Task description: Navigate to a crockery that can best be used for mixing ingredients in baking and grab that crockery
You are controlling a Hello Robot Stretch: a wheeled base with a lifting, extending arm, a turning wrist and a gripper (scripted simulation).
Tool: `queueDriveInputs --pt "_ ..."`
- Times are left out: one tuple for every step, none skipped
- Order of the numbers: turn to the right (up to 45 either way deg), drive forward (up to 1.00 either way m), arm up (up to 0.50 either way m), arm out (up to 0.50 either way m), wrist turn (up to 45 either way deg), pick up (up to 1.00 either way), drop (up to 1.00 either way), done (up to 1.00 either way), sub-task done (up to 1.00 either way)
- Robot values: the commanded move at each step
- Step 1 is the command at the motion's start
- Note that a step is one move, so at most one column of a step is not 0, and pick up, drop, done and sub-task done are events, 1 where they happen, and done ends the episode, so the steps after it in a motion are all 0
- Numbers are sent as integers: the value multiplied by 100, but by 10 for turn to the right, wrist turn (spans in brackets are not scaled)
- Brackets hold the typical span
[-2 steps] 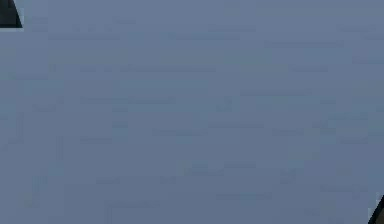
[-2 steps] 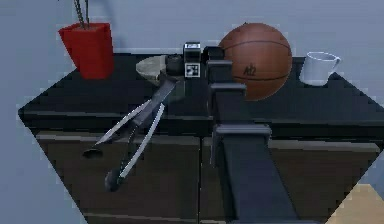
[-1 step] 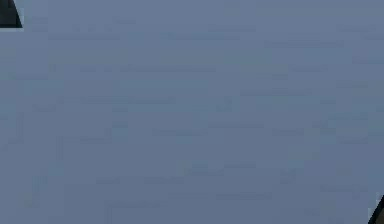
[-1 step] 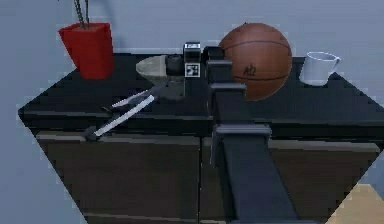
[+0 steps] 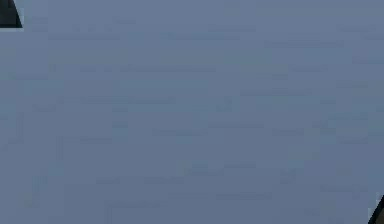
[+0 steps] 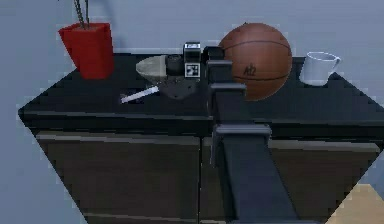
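In the arm side view a black cabinet (image 6: 70,100) carries a low tan, bowl-like thing (image 6: 152,66) near the middle of its top. My arm (image 6: 245,165) rises from the bottom edge and reaches over the cabinet top. Its two white marker squares (image 6: 191,58) sit just right of the tan thing. The gripper (image 6: 166,84) lies right at that tan thing, over the dark top. I cannot tell whether it holds anything, nor whether it touches the tan thing.
A red pot (image 6: 88,50) with thin stems stands at the cabinet's left back. A slim pale utensil (image 6: 140,95) lies to the left of the gripper. An orange basketball (image 6: 256,60) and a white mug (image 6: 320,68) stand to the right. A plain blue-grey wall (image 5: 190,110) faces the forward view.
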Motion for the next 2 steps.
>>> queueDriveInputs --pt "0 0 0 0 270 0 0 0 0" --pt "0 0 0 0 0 100 0 0 0"
